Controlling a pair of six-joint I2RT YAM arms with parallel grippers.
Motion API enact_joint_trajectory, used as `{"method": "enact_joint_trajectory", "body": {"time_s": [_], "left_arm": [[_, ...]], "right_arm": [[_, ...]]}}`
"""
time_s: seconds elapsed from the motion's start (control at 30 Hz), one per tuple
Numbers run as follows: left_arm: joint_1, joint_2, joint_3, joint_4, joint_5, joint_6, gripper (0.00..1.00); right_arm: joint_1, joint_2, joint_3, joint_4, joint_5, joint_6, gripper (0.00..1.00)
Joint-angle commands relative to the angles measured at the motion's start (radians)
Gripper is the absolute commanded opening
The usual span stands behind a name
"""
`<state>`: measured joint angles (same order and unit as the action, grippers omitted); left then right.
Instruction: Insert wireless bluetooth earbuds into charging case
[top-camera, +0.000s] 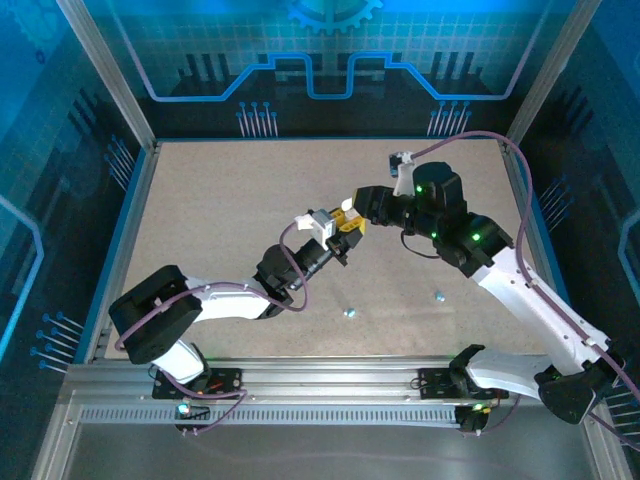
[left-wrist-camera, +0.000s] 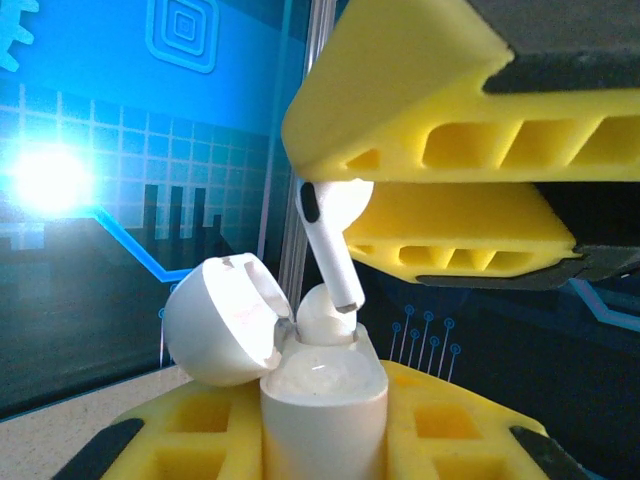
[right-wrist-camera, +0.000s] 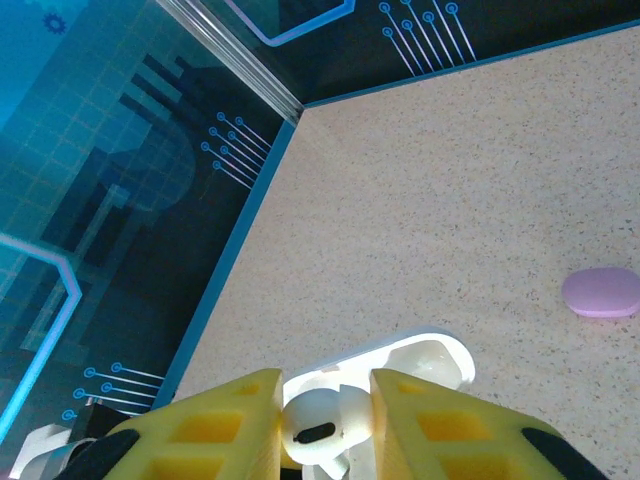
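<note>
My left gripper (left-wrist-camera: 322, 432) is shut on a white charging case (left-wrist-camera: 325, 400), held upright with its lid (left-wrist-camera: 220, 320) swung open to the left. One white earbud (left-wrist-camera: 322, 315) sits in the case's far socket. Just above it my right gripper (right-wrist-camera: 322, 392) is shut on a second white earbud (right-wrist-camera: 315, 432). This earbud (left-wrist-camera: 332, 240) hangs stem down, its tip just over the case's open top. In the top view both grippers, left (top-camera: 340, 240) and right (top-camera: 353, 218), meet above the middle of the table. Below the right fingers lies the open case (right-wrist-camera: 425, 362).
Two small light blue spots (top-camera: 349, 312) (top-camera: 438, 295) lie on the speckled table (top-camera: 230, 220) in front of the arms. A purple pebble-like spot shows over the table in the right wrist view. Blue-edged walls (top-camera: 135, 215) enclose the table.
</note>
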<state>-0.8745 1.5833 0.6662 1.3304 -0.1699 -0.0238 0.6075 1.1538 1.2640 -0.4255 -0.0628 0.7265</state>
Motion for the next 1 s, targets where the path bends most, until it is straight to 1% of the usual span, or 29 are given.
{"method": "enact_joint_trajectory", "body": {"time_s": [0.0, 0.3, 0.47, 0.97], "left_arm": [[-0.008, 0.009, 0.031, 0.050, -0.021, -0.006, 0.23], [-0.009, 0.006, 0.023, 0.064, -0.028, -0.002, 0.23], [-0.011, 0.004, 0.021, 0.070, -0.031, -0.008, 0.23], [-0.017, 0.009, 0.029, 0.070, -0.031, -0.005, 0.23]], "right_arm": [[0.020, 0.007, -0.008, 0.037, 0.011, 0.007, 0.28], [0.024, 0.028, 0.000, 0.042, 0.011, 0.017, 0.28], [0.045, 0.038, 0.009, 0.042, 0.030, 0.023, 0.28], [0.051, 0.027, -0.003, 0.050, 0.046, 0.016, 0.28]]}}
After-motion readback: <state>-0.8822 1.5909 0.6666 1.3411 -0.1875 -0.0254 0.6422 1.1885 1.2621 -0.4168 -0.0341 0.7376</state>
